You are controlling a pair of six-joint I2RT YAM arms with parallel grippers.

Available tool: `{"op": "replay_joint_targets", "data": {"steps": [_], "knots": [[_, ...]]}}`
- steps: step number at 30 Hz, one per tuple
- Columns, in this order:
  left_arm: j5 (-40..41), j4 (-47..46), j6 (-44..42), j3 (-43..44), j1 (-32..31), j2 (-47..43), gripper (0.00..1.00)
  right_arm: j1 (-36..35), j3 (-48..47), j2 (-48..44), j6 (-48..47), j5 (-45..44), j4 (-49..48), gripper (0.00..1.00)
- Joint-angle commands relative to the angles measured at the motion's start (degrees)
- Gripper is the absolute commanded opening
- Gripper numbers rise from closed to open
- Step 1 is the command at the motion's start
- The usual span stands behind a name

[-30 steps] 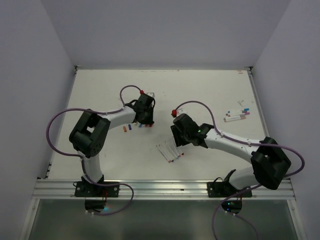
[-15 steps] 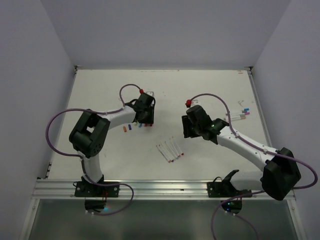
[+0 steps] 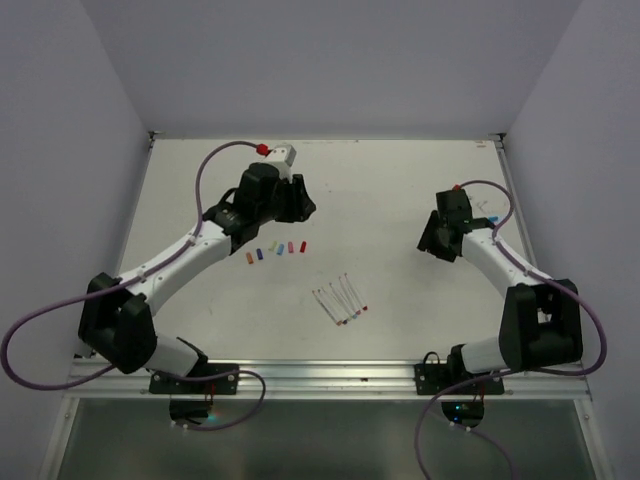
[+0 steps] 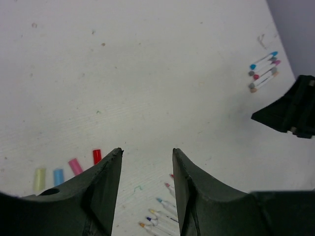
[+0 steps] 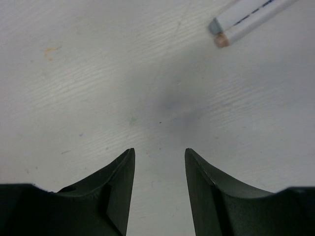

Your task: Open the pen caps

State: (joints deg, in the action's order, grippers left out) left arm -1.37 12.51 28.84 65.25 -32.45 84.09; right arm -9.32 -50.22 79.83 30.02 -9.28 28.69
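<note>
- The flat white worktop (image 3: pixel 400 180) carries everything. The landmark is the bunch of thin white uncapped pens (image 3: pixel 341 300) with coloured tips, lying near its middle.
- The left arm (image 3: pixel 180 262) stretches out beyond and left of that bunch. The right arm (image 3: pixel 500 265) reaches beyond and well right of it.
- The left end effector (image 4: pixel 147 153) hangs released beyond and left of the bunch, its jaws apart with nothing between them.
- The right end effector (image 5: pixel 158 153) is also released and empty, low over bare worktop far right of the bunch. Two pen ends lie just past its fingertips.
- A cluster of capped white plastic pens (image 4: pixel 263 74) lies well right of and beyond the bunch. Their ends are blue, pink, grey and tan, and which end is the cap is too small to tell.
- The loose pen caps (image 3: pixel 275 250) are short plastic cylinders in orange, purple, yellow, blue, pink and red. They sit in a row just beyond and left of the bunch, apart from it.
- The step in hand looks like fetching the next capped pen.
  - The right end effector should single out one pen at the cluster's edge and pinch its barrel mid-length, so the neighbours stay put.
  - The left should then clamp the cap alone and pull straight along the pen's axis, without bending.
  - The freed cap can go at the end of the row.
</note>
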Motion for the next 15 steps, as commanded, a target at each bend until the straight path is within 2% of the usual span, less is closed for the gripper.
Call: {"op": "replay_joint_targets", "data": {"steps": [1,4,9,15], "knots": [[-5.1,-5.7,-0.9,-4.7,-0.2,-6.8,0.49,6.6,-2.6,3.6,2.4,1.7,-2.8,0.48],[-8.8,-7.2,0.2,-7.3,-0.3,-11.0,0.50,11.0,-4.4,6.8,1.9,1.0,-3.5,0.48],[-12.9,-10.5,2.4,-13.6,-0.2,-16.8,0.50,13.8,-8.0,10.1,1.2,-2.0,-3.0,0.47],[-16.5,-14.5,3.9,-16.0,-0.2,-18.3,0.50,16.8,-13.3,15.7,1.9,-3.3,-1.2,0.47]]}}
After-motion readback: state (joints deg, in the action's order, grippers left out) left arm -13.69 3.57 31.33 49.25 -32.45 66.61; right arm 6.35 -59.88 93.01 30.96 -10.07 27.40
